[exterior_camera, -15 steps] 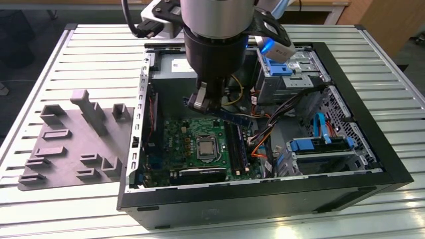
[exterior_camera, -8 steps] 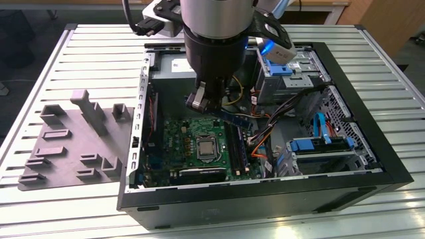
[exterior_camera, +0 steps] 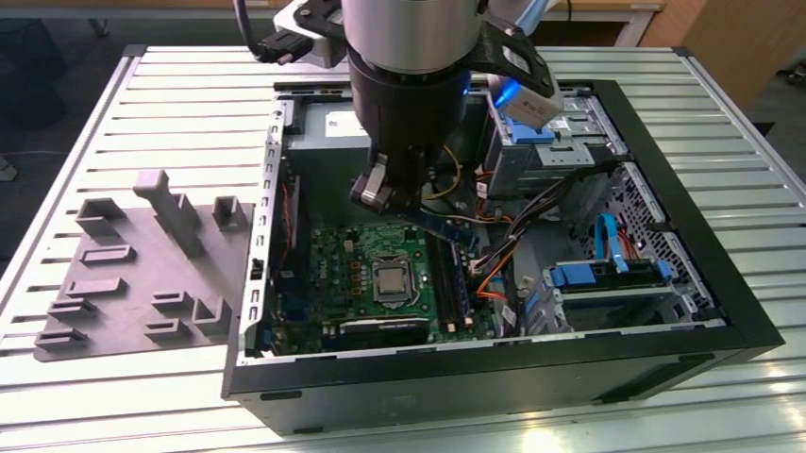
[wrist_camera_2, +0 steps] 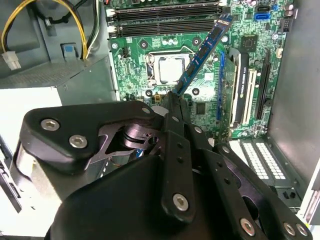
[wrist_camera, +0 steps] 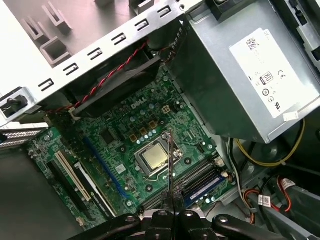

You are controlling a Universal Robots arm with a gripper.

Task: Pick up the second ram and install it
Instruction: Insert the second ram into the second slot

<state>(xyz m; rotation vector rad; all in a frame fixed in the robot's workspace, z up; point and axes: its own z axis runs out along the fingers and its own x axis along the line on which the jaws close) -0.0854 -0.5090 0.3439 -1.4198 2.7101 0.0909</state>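
My pincer (exterior_camera: 393,203) is closed on one end of the ram (exterior_camera: 444,230). That puts the stick clear of the desk (exterior_camera: 139,104) and in the air inside the open case (exterior_camera: 504,387), above the board (exterior_camera: 340,274).

From the pincer the free length runs out and slightly downward toward the exterior view's right, and its far tip ends near the slots (wrist_camera_2: 160,12). In the second wrist view it crosses beside the processor socket (wrist_camera_2: 172,67) on a diagonal, with the tip reaching almost to the nearest slot.

What matters to me is the angle. The ram's long axis lies across the slots rather than along them, and the stick is tilted, not level over them. In the first wrist view I see it edge-on as a thin line rising from the fingertips. I judge it is apart from the board, though I cannot tell how close the tip hangs.

One slot looks to have a blue-labelled stick seated in it already, but I would not swear to that.
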